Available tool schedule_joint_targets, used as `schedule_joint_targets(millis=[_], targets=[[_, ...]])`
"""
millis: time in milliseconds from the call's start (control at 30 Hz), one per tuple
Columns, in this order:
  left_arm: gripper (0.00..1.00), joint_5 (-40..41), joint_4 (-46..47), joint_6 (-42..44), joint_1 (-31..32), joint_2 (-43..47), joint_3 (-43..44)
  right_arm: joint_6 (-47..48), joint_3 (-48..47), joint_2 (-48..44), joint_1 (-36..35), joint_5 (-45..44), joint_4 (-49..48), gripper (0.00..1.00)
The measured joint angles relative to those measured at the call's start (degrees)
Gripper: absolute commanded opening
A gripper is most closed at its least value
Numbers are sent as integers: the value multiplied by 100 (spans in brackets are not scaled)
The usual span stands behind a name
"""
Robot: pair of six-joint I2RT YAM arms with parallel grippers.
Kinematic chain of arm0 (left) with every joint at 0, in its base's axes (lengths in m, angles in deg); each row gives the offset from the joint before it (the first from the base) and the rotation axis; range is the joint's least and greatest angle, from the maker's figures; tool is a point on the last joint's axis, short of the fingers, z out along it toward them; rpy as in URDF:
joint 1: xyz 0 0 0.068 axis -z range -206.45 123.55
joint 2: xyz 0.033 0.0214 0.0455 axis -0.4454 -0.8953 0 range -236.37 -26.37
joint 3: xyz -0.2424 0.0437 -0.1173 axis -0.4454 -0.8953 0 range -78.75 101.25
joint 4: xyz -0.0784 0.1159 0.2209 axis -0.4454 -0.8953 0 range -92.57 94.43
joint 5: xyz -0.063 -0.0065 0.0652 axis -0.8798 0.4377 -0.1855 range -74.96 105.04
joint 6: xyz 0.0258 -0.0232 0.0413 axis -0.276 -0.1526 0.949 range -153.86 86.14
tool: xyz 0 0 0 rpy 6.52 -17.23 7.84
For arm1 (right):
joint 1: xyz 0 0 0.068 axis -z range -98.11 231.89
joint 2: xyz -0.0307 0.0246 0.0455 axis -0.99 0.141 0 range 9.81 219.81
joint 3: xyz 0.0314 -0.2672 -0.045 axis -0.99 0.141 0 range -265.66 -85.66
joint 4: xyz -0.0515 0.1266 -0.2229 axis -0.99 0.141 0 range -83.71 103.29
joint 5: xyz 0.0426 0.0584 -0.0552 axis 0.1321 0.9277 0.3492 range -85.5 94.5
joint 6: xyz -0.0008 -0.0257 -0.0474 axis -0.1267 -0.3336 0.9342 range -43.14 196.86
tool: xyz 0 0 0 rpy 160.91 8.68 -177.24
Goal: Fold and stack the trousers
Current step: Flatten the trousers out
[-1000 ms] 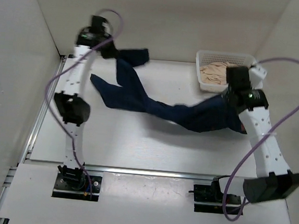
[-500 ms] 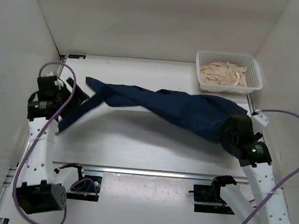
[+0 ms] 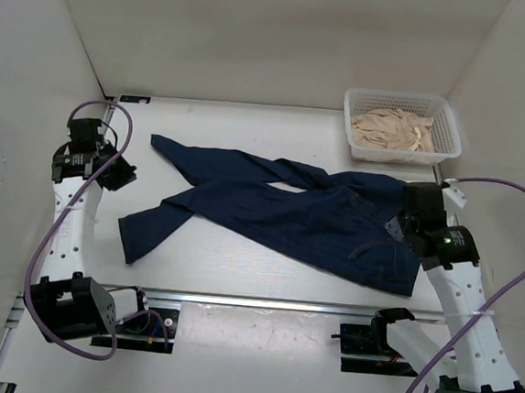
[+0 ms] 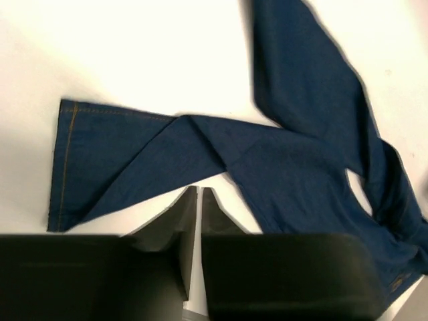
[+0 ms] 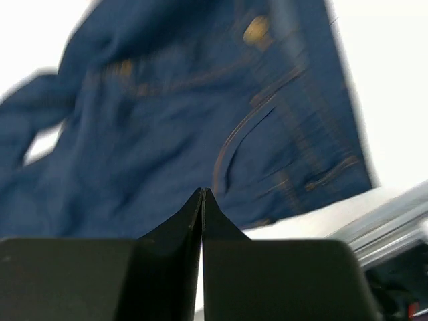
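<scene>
The dark navy trousers (image 3: 316, 220) lie spread flat on the white table. The waist is at the right front and the two legs run left, one to the back left and one to the front left with its lower part folded over. My left gripper (image 3: 117, 173) hovers left of the legs, shut and empty. In the left wrist view (image 4: 199, 192) it is above bare table just short of the folded leg (image 4: 134, 160). My right gripper (image 3: 409, 224) is above the waist end, shut and empty. The right wrist view (image 5: 202, 192) shows the pocket stitching and the tan patch (image 5: 256, 30).
A white mesh basket (image 3: 358, 102) holding beige cloth (image 3: 392, 130) stands at the back right corner. White walls enclose the table on the left, back and right. A metal rail (image 3: 262, 301) runs along the table's near edge.
The trousers, held up and stretched between both grippers before, now lie flat on the table, released. The left gripper has drawn back to the left and the right gripper has come down over the waist.
</scene>
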Motion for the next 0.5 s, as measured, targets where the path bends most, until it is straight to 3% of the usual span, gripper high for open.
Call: schedule_joint_targets(millis=[67,133,167,267,367,400,500], targets=[[61,-28,87,31,-90,-20,-337,46,251,68,0,507,-195,1],[76,-225,186,48,-247,-153,-852,74,758,114,0,1097,-463,5],[80,-350,205,48,-313,-308,-1117,63,1034,153,0,1377,-514,9],[75,-656,302,50,-426,-1078,-1727,-46,1777,310,0,2009,-579,21],[86,-918,328,46,-457,-1679,-1958,-361,2258,297,0,2444,-584,44],[96,-1029,348,37,-479,-1751,-2011,-509,2402,240,4,2559,-581,64],[100,-1296,398,-46,-590,-1838,-2083,-925,2865,-28,127,2918,-632,80]])
